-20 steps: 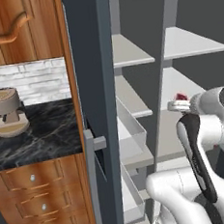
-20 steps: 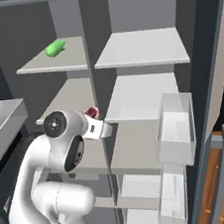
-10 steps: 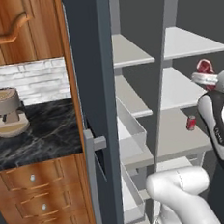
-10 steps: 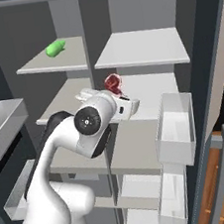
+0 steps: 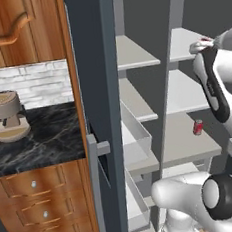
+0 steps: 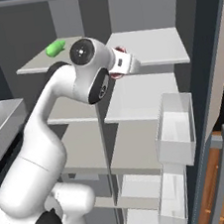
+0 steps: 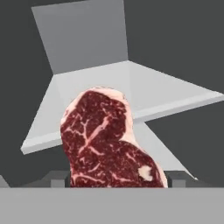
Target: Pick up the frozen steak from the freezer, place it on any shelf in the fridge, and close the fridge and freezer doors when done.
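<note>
Steak position: you had the frozen steak (image 7: 109,140) raised in front of an upper shelf (image 7: 175,98) on the fridge (image 6: 147,99) side, not yet resting on it.
Tool state: your tool (image 6: 122,64) was clenched on the steak, gripping its lower edge (jaw tips largely hidden behind the slab).
Handling: you should have judged it stiff, fairly light and likely slick with frost.
Hold point: an edge pinch across the thin faces suited you best.
Nearby: a red can (image 5: 198,127) stood on a lower shelf.
</note>
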